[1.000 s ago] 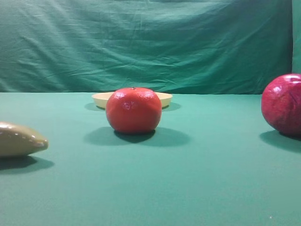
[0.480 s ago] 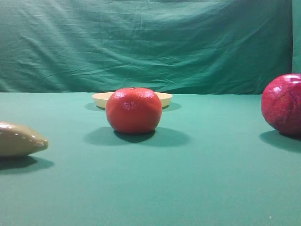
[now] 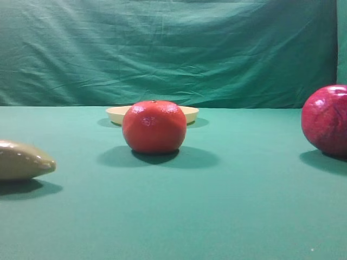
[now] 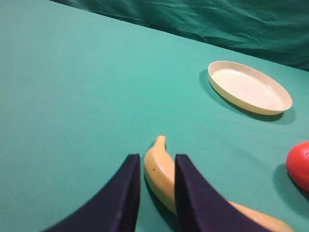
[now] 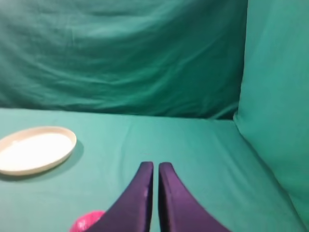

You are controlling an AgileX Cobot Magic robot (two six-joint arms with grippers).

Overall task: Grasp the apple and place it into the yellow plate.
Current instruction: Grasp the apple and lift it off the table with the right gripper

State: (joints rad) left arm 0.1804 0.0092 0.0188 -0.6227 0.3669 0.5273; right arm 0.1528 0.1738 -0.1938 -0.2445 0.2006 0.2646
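The apple [image 3: 327, 120], dark crimson and glossy, sits on the green cloth at the right edge of the exterior view. Only its top shows as a pink patch [image 5: 87, 222] at the bottom of the right wrist view, down and left of my right gripper [image 5: 154, 165]. That gripper is shut and empty, its two dark fingers side by side. The yellow plate [image 3: 191, 114] lies at the back, half hidden behind an orange-red fruit, and shows empty [image 5: 36, 149] in both wrist views. My left gripper [image 4: 157, 157] stands slightly open, holding nothing.
An orange-red fruit [image 3: 154, 127] stands mid-table in front of the plate, and its edge [image 4: 299, 165] shows in the left wrist view. A beige-yellow banana [image 3: 21, 160] lies at the left, below the left fingers [image 4: 251, 218]. Green cloth walls rise behind and at the right [image 5: 275, 96].
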